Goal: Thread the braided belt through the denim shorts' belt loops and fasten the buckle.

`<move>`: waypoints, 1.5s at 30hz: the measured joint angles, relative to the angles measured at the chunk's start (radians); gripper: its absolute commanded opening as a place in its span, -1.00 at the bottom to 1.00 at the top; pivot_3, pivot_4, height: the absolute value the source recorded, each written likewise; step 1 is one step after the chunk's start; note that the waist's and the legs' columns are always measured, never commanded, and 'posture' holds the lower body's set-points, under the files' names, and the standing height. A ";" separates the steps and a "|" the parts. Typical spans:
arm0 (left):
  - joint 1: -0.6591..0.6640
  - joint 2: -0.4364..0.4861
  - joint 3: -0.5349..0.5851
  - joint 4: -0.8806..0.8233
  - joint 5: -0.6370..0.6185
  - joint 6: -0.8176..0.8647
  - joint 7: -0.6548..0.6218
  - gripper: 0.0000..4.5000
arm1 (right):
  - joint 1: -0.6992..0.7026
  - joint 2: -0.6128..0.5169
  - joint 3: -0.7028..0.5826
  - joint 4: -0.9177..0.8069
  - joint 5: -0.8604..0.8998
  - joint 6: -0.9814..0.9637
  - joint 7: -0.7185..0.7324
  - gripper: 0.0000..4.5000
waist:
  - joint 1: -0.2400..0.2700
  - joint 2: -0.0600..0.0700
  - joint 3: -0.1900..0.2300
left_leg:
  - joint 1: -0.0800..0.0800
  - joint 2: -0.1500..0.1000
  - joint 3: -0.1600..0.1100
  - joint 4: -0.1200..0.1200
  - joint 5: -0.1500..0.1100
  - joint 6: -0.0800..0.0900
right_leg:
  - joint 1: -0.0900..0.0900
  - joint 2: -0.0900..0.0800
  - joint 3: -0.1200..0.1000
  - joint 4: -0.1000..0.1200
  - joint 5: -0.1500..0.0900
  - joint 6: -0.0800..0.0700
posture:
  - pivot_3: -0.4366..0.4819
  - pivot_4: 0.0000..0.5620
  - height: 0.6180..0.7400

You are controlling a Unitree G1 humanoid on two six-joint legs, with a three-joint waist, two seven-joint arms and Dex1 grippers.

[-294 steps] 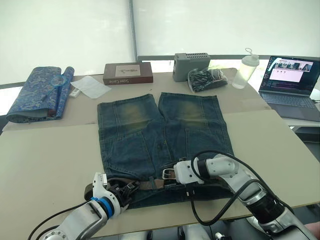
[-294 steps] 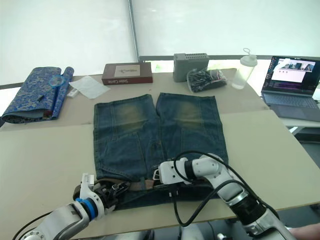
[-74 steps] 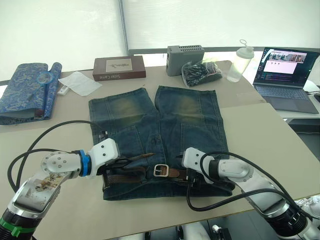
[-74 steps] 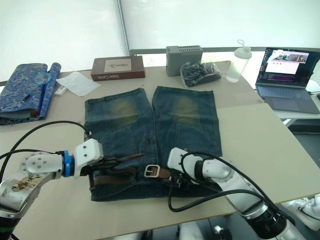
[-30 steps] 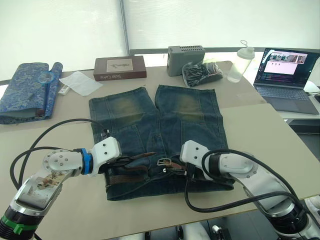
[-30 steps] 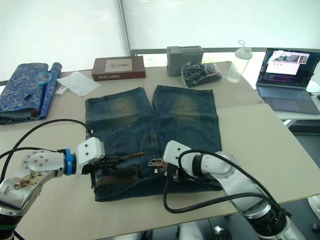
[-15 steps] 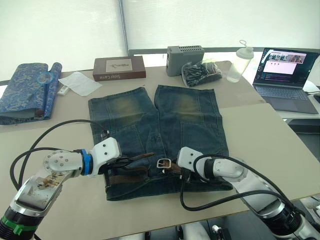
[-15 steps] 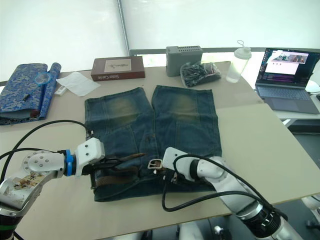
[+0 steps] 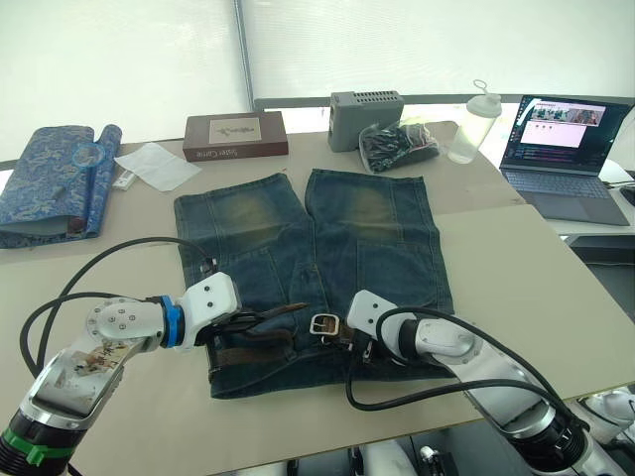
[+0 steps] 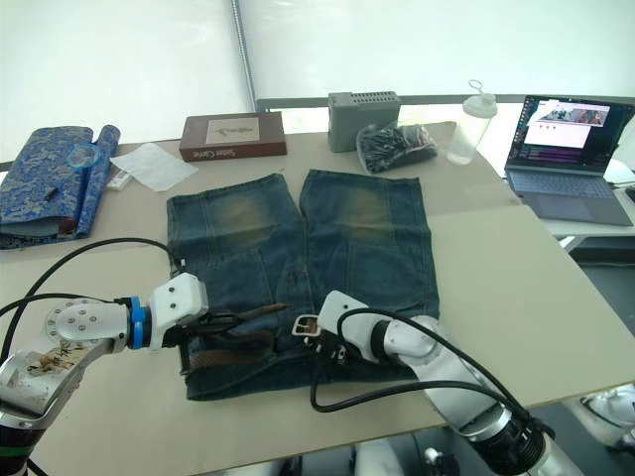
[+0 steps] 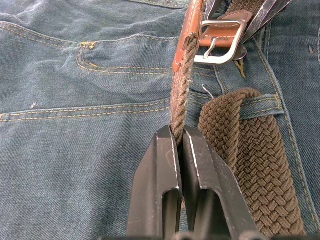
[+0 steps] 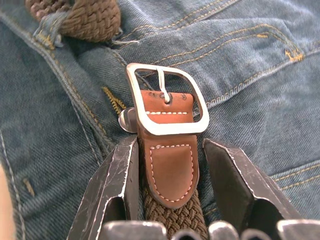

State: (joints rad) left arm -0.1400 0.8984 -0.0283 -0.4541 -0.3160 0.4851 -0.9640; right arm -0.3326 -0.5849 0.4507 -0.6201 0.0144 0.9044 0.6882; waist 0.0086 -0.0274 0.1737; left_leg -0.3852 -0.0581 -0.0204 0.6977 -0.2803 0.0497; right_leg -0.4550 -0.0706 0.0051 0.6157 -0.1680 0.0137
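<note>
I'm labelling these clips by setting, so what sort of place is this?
Probably an office or lab workspace, not a home: an open grey laptop stands beside a wide beige table that holds a grey ribbed electronics box and a clear plastic bottle, with faded blue denim shorts laid out flat.

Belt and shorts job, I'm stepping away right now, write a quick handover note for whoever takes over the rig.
Left gripper: shut on the braided belt near its leather-tipped free end, which is held just short of the buckle.
Right gripper: open, its fingers either side of the leather tab behind the buckle.
The denim shorts lie flat on the table, waistband nearest the robot.
Done: belt passes under at least one of the belt loops.
Left: feed the tip through the buckle and fasten it.
</note>
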 measured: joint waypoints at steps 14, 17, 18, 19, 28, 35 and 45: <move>-0.006 0.000 -0.013 0.007 0.000 0.000 -0.009 -1.00 | -0.008 -0.004 0.020 -0.049 -0.002 0.081 -0.062 -0.93 | 0.001 -0.002 -0.002 | 0.002 0.000 0.000 0.000 0.000 0.000 | 0.002 0.001 0.000 0.000 0.000 0.000 | -0.05 -0.47 1.00; -0.011 0.000 -0.014 0.012 0.001 0.000 -0.011 -1.00 | -0.011 -0.006 0.009 -0.051 0.000 0.091 -0.068 -0.97 | 0.002 -0.002 -0.003 | 0.003 0.000 0.000 0.000 0.000 0.000 | 0.003 0.001 0.000 0.000 0.000 0.000 | -0.05 -0.47 1.00; -0.012 0.000 -0.014 0.014 0.001 0.000 -0.012 -1.00 | -0.011 -0.006 0.009 -0.053 0.001 0.095 -0.070 -0.97 | 0.002 -0.002 -0.003 | 0.003 0.000 0.000 0.000 0.000 0.000 | 0.003 0.001 0.000 0.000 0.000 0.000 | -0.05 -0.47 1.00; -0.012 0.000 -0.015 0.016 0.001 0.000 -0.013 -1.00 | -0.011 -0.005 0.008 -0.055 0.003 0.099 -0.072 -0.97 | 0.002 -0.003 -0.003 | 0.003 0.000 0.000 0.000 0.000 0.000 | 0.003 0.001 0.000 0.000 0.000 0.000 | -0.05 -0.47 1.00; -0.029 0.000 -0.030 0.015 0.000 0.002 -0.035 -1.00 | -0.010 0.140 -0.190 -0.037 0.118 0.239 -0.101 -0.97 | 0.002 -0.003 -0.003 | 0.001 0.000 0.000 0.000 0.000 0.000 | 0.001 0.001 0.000 0.000 0.000 0.000 | -0.05 -0.47 1.00; -0.097 -0.010 -0.104 -0.003 0.051 0.058 0.008 -1.00 | -0.002 0.189 -0.306 -0.047 0.189 0.304 -0.148 -0.97 | 0.003 -0.002 -0.003 | 0.001 -0.001 0.000 0.000 0.000 0.000 | 0.001 0.001 0.000 0.000 0.000 0.000 | -0.05 -0.47 1.00; -0.228 -0.150 -0.230 -0.075 0.138 0.306 0.184 -1.00 | 0.029 0.196 -0.304 -0.072 0.216 0.294 -0.212 -0.97 | 0.000 -0.003 -0.003 | 0.001 -0.002 0.000 0.000 0.000 0.000 | 0.000 0.002 0.001 0.002 0.000 0.000 | -0.05 -0.47 1.00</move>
State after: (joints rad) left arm -0.3679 0.7482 -0.2588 -0.5289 -0.1784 0.7914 -0.7799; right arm -0.3032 -0.3888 0.1467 -0.6916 0.2306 1.1988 0.4764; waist 0.0083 -0.0299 0.1707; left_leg -0.3843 -0.0599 -0.0202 0.6975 -0.2803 0.0498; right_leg -0.4545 -0.0687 0.0065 0.6172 -0.1679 0.0138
